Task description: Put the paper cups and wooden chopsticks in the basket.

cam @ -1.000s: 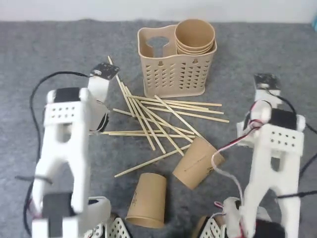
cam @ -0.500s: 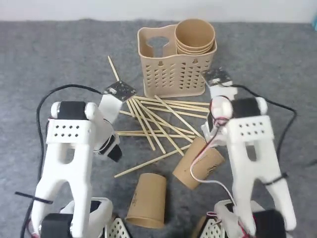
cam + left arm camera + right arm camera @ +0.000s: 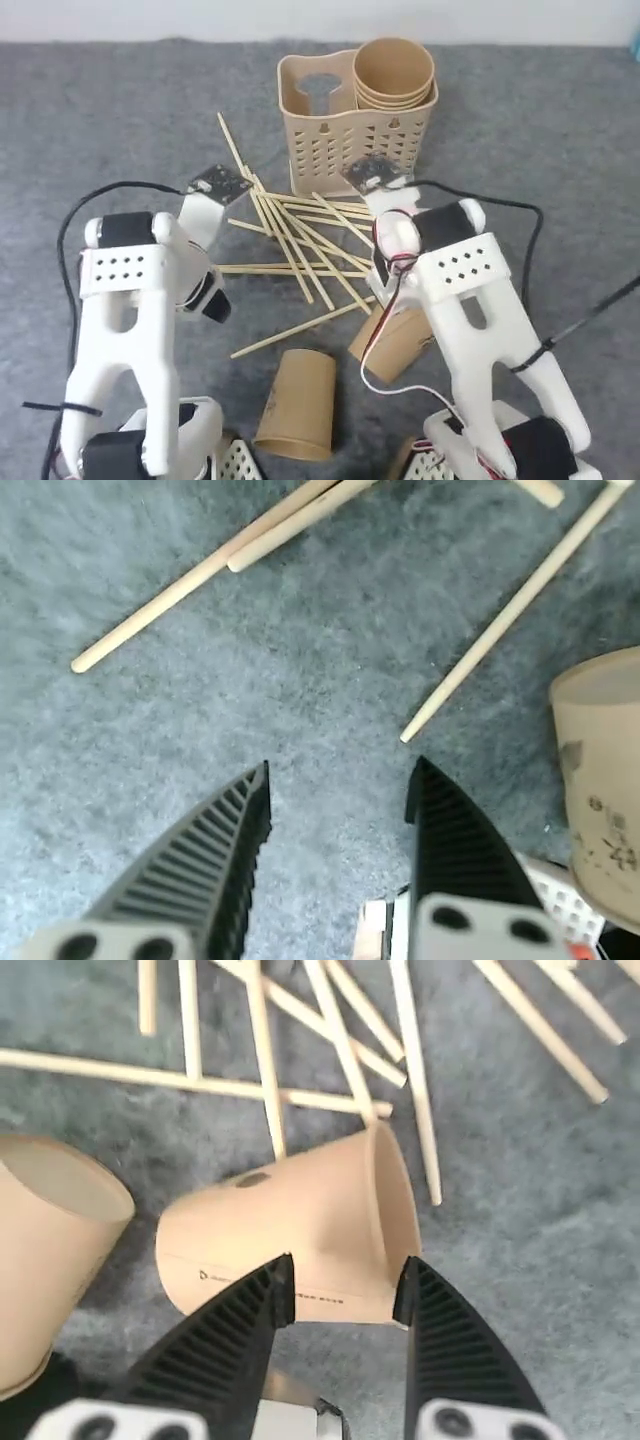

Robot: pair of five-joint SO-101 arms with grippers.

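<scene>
Fallen cup (image 3: 392, 350) half under right arm (image 3: 470, 285), other cup (image 3: 600, 790) edge-cropped

**Camera positions: three views**

- High view: fixed, above and behind both arm bases. It faces down and forward across the grey surface (image 3: 120, 110) to the basket (image 3: 345, 150).
- Left wrist view: close to the surface, looking past its own fingers (image 3: 215, 850).
- Right wrist view: close above a fallen paper cup (image 3: 280, 1230).
- Shared by all three: the scattered chopsticks (image 3: 280, 268).
</scene>
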